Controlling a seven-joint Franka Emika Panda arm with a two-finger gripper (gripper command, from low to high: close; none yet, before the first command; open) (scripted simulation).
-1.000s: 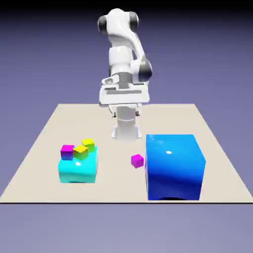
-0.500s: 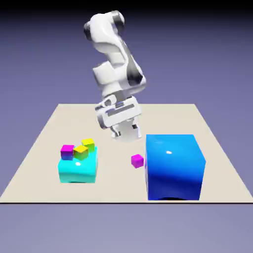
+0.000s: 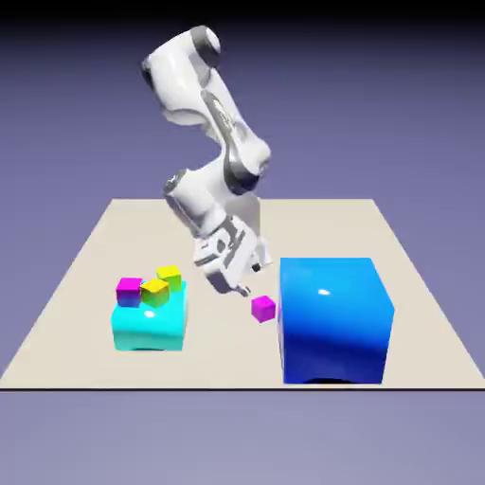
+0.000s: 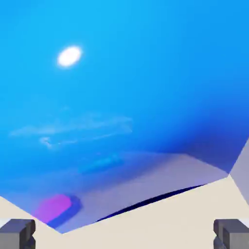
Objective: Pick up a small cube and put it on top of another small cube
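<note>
Exterior view: gripper [image 3: 240, 284] hung with jaws spread and empty, just above the small cube [image 3: 263, 307], which lay on the table [image 3: 85, 256] beside the blue block [image 3: 336, 320]. Risk, judged: with that block so close, a finger could strike it or knock the cube aside.

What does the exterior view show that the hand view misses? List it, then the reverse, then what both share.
Only the exterior view: the white robot arm, the cyan block carrying a tiny magenta cube and two tiny yellow cubes, and the loose magenta cube itself on the beige table.

Only the hand view: the two grey fingers, spread wide with nothing between them, and a blurred magenta reflection low on the glossy face.

Both: the large glossy blue block, which fills the hand view, and the table.
</note>
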